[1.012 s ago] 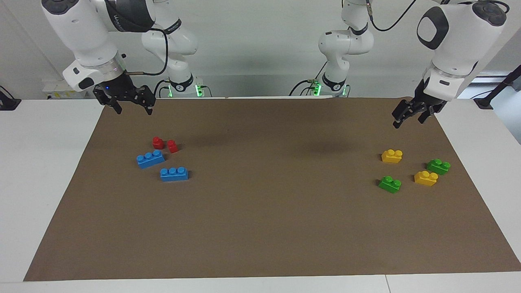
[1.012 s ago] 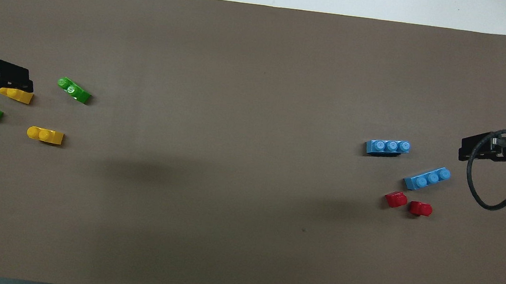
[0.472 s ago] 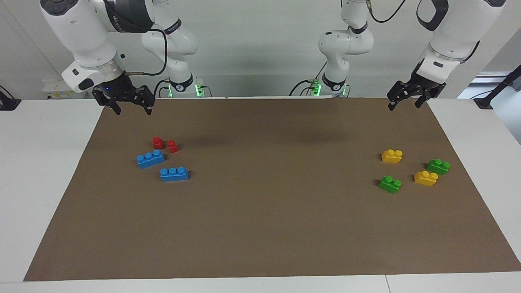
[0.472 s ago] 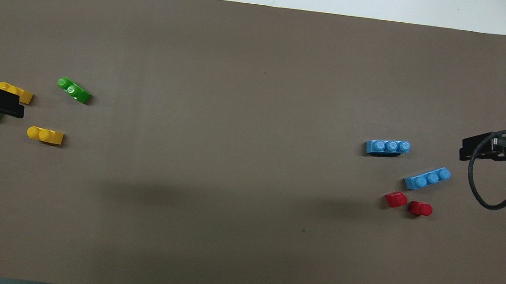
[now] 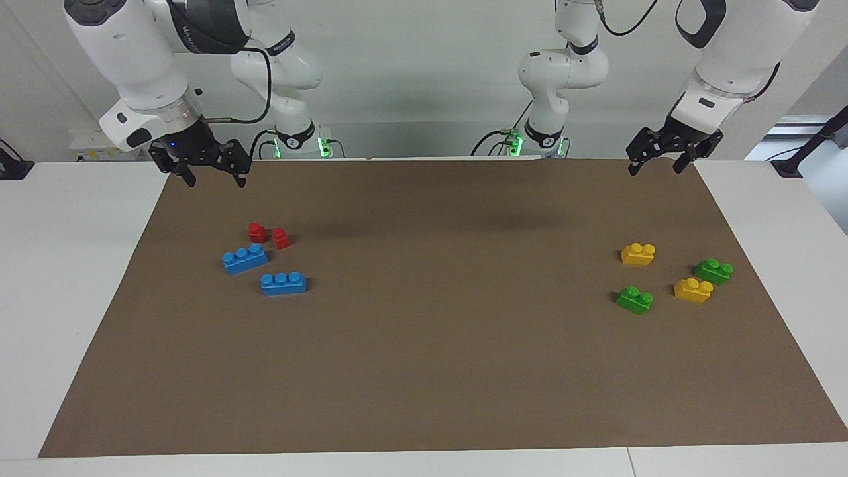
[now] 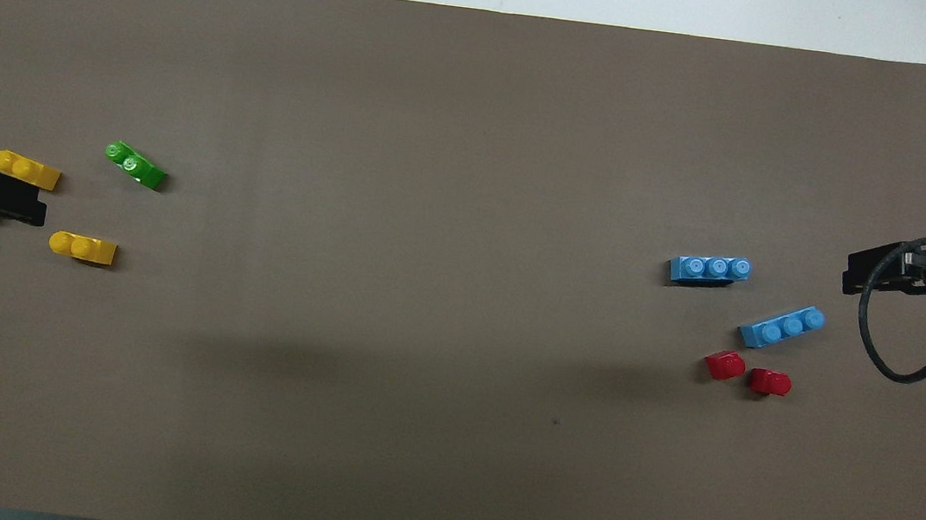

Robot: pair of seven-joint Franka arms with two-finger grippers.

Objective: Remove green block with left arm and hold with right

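Two grippers aloft, both empty. At the left gripper [image 5: 656, 159]: jaws spread wide, nothing between them, hanging high over the left arm's end of the mat [image 5: 424, 371], about midway between the robots' edge and the far edge. From above, overlaps one green block [image 5: 713, 270] so that only a sliver shows; in the facing view, plainly well above it and not touching. Probably parked up there with jaws apart to be ready for a straight drop onto a block.

Just under and around: second green block [image 5: 635, 299] farther from the robots, lying loose on the mat, studs up, apart from everything. First green block just beside a yellow block [image 5: 693, 290], perhaps touching it; hard to say. Another yellow block [image 5: 638, 254] nearer the robots, on its own. No green block seated on another piece, so nothing here to pull apart; which of the two is meant, impossible to tell.

At the right gripper [image 5: 211, 169]: also wide open, waiting above the right arm's end of the mat about midway between the robots' edge and the far edge. Presumably kept back and open to take or steady a block. Below it, two red blocks [image 5: 268, 235] side by side, then two blue blocks [image 5: 245, 258] farther out.

Judged stage: start of the reach, no contact yet. Safer pick likely the isolated green block, with room for both fingers.
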